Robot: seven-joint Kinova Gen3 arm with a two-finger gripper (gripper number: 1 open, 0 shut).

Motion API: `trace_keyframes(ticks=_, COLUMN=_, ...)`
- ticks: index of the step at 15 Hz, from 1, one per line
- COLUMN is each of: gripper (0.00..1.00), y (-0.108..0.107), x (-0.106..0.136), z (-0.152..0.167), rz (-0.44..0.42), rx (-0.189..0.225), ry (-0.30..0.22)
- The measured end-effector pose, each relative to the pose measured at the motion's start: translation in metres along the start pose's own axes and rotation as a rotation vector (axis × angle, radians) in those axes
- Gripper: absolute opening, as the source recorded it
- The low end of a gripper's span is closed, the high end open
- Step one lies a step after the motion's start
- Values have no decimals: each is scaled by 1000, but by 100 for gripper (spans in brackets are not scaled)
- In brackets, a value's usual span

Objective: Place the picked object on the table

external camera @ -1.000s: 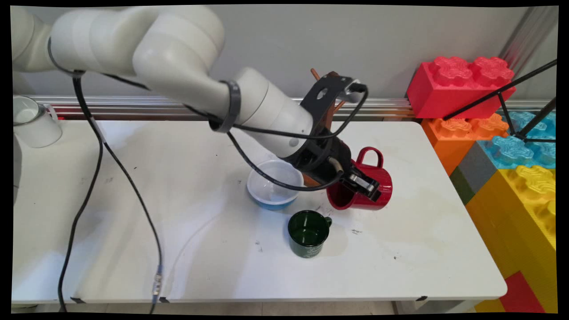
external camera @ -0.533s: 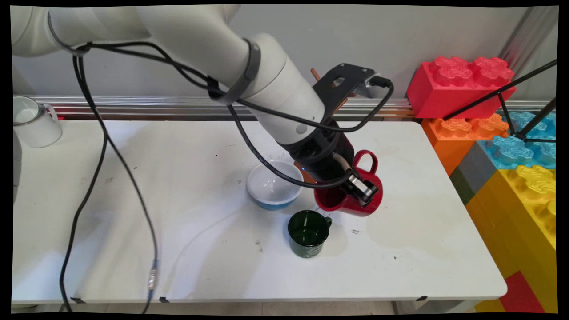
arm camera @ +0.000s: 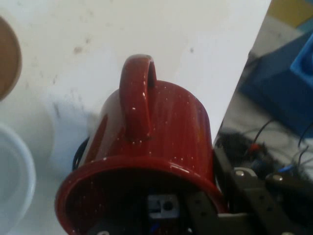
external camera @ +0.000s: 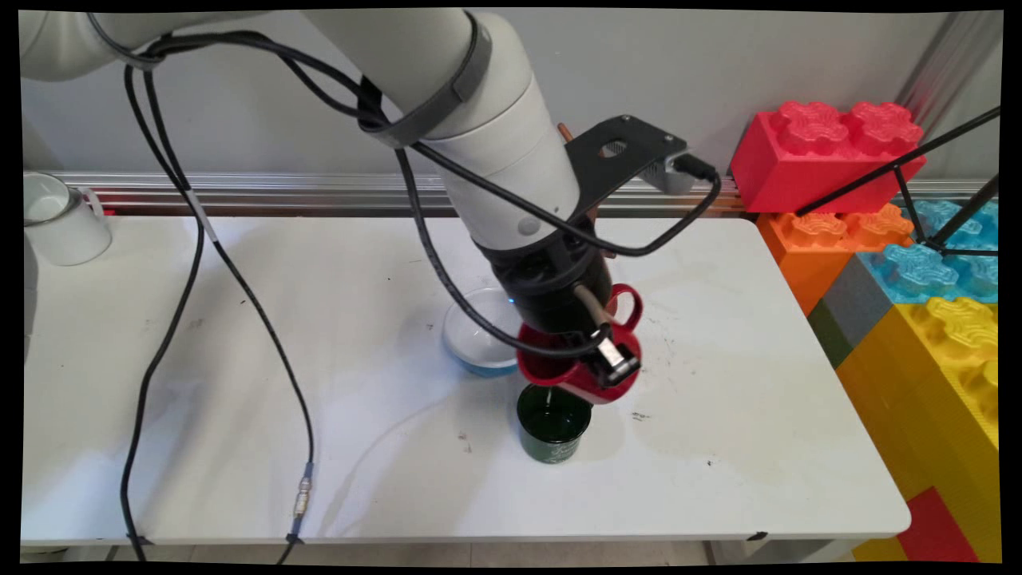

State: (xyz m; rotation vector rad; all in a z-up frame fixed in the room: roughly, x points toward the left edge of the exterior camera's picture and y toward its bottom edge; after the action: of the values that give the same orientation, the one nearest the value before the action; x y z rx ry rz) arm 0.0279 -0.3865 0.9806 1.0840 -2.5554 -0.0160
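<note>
The end effector (external camera: pixel 611 363) is clamped on the rim of a red mug (external camera: pixel 579 375), one finger inside the mouth and one on the outer wall. The red mug is held off the worktop (external camera: pixel 239 359), tipped with its mouth toward the left and its handle pointing away toward the wall. A thin stream of liquid falls from its lower lip.

Take the green mug (external camera: pixel 552 427) as the landmark. It stands upright on the worktop, just below the red mug's lip, and the stream lands inside it; its inside looks dark and glossy, though how full it is cannot be told. Behind and to the left of the green mug sits a bowl (external camera: pixel 477 339), white inside and blue outside, partly hidden by the arm; nothing can be made out in it. Far to the left of the green mug, at the worktop's back corner, stands a white mug (external camera: pixel 60 220), upright, its contents not visible.

In the hand view the red mug (arm camera: pixel 156 142) fills the middle, speckled, handle uppermost, its dark interior facing the camera. The bowl's rim (arm camera: pixel 14 171) shows at the left edge.

To the right of the green mug, past the worktop's edge, is a stack of large toy bricks (external camera: pixel 878 216).
</note>
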Motion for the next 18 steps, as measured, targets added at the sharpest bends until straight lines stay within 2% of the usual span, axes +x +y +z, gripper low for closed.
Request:
trace_keyframes(ticks=5, gripper=0, y=1, x=-18, z=-10, rz=61, rx=81, ry=-135)
trace_keyframes(ticks=9, gripper=0, y=-6, x=-44, z=-13, rz=120, rx=137, ry=-249)
trace_keyframes(ticks=13, gripper=0, y=-17, x=-66, z=-7, rz=195, rx=170, ry=-343)
trace_keyframes(ticks=18, gripper=0, y=-32, x=-86, z=9, rz=249, rx=201, ry=-445)
